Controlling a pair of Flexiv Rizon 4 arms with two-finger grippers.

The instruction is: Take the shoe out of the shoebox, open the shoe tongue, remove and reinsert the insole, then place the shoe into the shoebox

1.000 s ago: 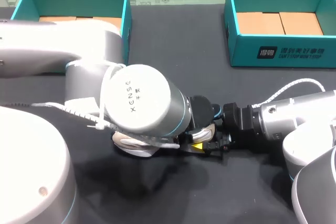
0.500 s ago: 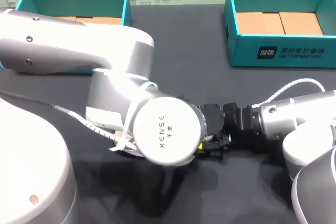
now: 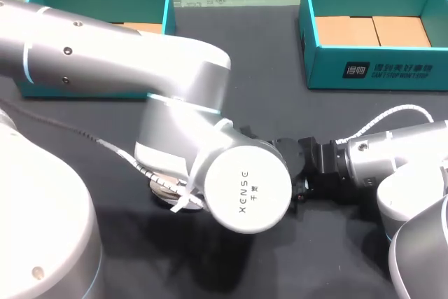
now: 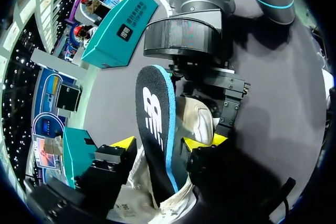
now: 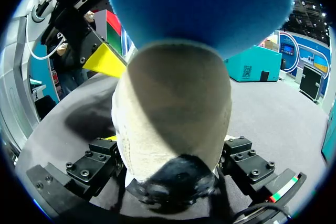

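A cream shoe (image 4: pixel 197 121) lies on the black table, its heel between the fingers of my right gripper (image 5: pixel 170 156), which grip it from both sides. In the head view only the shoe's toe (image 3: pixel 161 188) shows, past my left arm's wrist (image 3: pixel 245 190), and my right gripper (image 3: pixel 297 176) comes in from the right. A black insole (image 4: pixel 155 129) with a blue edge stands up out of the shoe between the yellow tips of my left gripper (image 4: pixel 160 145). One tip rests against the insole and the other stands close to it. The insole's blue underside (image 5: pixel 199 3) looms over the heel.
Two teal shoeboxes stand open at the back of the table, one at the left (image 3: pixel 168 26) and one at the right (image 3: pixel 371 78), each with a brown cardboard floor. My left arm's elbow covers much of the table's left half.
My left arm's wrist has swung down and to the right over the shoe, hiding the insole tip and yellow fingertip that showed before. The right arm has stayed put.
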